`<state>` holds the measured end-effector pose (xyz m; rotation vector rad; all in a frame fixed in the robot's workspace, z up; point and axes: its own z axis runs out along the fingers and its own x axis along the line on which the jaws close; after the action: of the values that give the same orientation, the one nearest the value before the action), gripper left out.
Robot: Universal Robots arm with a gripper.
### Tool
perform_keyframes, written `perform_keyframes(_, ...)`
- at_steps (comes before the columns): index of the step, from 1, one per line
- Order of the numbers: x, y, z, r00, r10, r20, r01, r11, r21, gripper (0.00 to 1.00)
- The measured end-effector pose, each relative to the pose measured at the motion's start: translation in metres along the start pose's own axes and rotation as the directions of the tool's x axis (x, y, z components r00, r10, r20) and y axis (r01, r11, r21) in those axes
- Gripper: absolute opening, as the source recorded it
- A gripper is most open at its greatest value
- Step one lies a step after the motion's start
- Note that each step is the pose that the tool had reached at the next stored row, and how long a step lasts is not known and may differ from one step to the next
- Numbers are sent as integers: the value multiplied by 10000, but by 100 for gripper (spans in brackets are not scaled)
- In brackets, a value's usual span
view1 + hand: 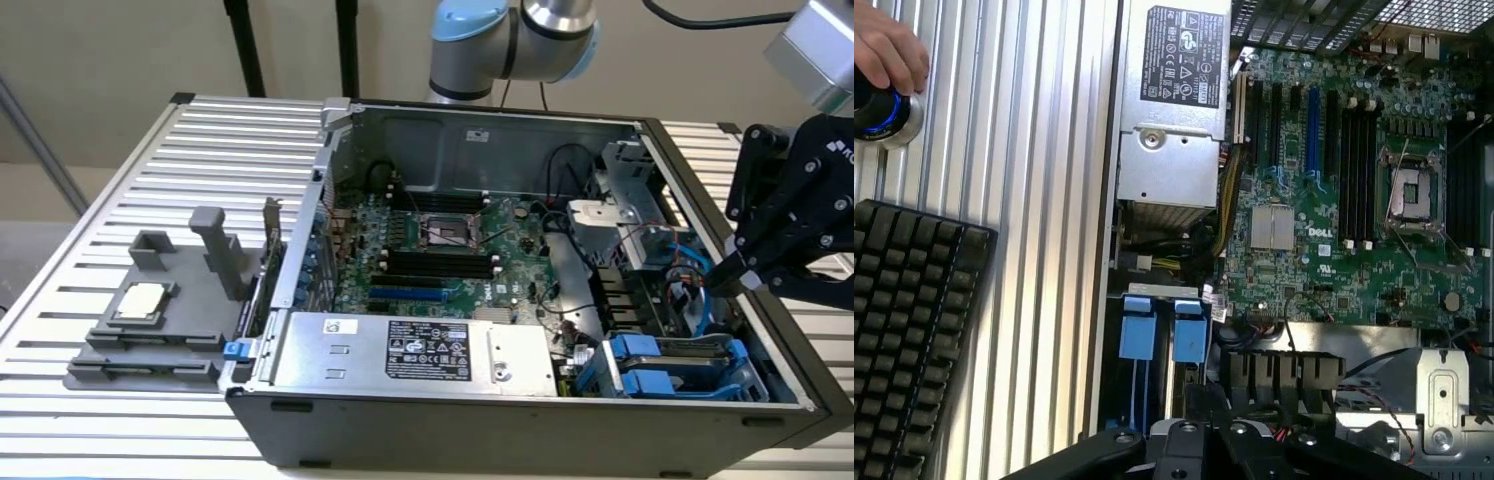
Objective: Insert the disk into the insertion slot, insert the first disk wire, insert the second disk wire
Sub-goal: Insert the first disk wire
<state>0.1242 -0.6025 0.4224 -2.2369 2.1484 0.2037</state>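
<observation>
My black gripper [734, 280] hangs over the open computer case's edge at the exterior view's right. Its fingers are shut, and I see nothing that they plainly hold. Thin blue cables [694, 292] run inside the case just beside the fingertips. The insertion slot [667, 368] with bright blue rails and tabs lies in the case's near corner below the gripper. In the wrist view the gripper [1204, 432] sits close over the slot's blue tabs [1139, 332]. The disk is hidden; I cannot tell whether it lies between the blue rails.
A grey power-supply box [414, 350] [1174, 100] lies beside the slot, with the green motherboard [441, 240] [1354, 200] behind it. On the ribbed metal table stand a grey fixture [147, 310] and a black keyboard [914, 330]. A hand [884, 45] rests on a knob.
</observation>
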Motion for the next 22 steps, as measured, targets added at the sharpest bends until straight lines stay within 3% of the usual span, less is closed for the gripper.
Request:
perform_keyframes(10,-2,-12,3,10000,-1,-1,1,10000,3,11)
perform_keyframes(14,2,-145,63,10000,0,0,0,10000,2,11)
perform_keyframes(19,13,-374,137,10000,0,-4,0,10000,2,11)
perform_keyframes(22,21,-420,189,10000,-6,-1,6,10000,1,11)
